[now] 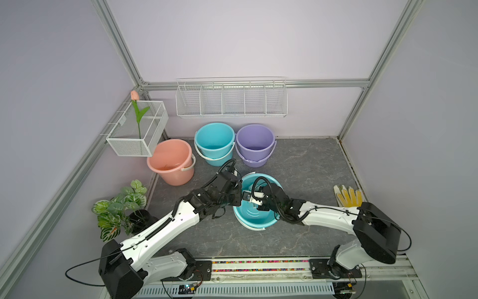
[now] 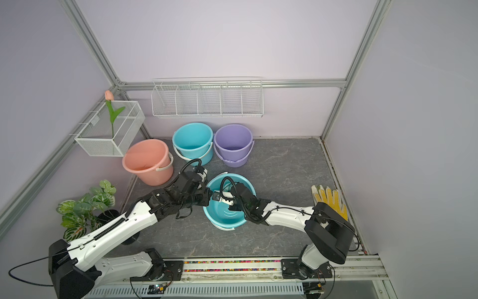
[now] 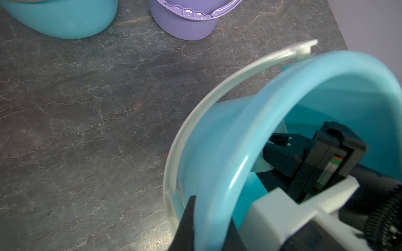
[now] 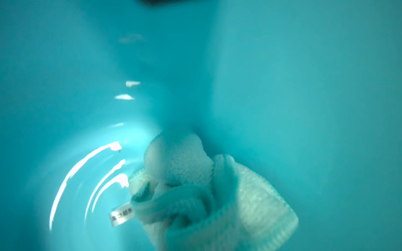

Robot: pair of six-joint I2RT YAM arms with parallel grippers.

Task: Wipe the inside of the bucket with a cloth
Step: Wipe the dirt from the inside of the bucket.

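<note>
A teal bucket (image 1: 258, 224) (image 2: 227, 217) stands mid-table in both top views. My left gripper (image 3: 212, 217) (image 1: 240, 193) is shut on its rim, one black finger outside the wall and one inside. My right arm's wrist (image 1: 274, 196) reaches down into the bucket. In the left wrist view the right gripper (image 3: 275, 150) shows inside the bucket (image 3: 217, 134), with white scraps of cloth (image 3: 263, 167) at its fingers. The right wrist view shows the bunched pale mint cloth (image 4: 206, 191) with its white tag (image 4: 121, 214) against the bucket's inner wall (image 4: 282, 76). The cloth hides the right fingers there.
A pink bucket (image 1: 172, 161), a second teal bucket (image 1: 214, 143) and a purple bucket (image 1: 254, 145) stand behind. A yellow-and-white glove (image 1: 348, 195) lies at the right. A potted plant (image 1: 121, 207), a wire basket (image 1: 137, 129) and a wire shelf (image 1: 231, 99) line the left and back walls.
</note>
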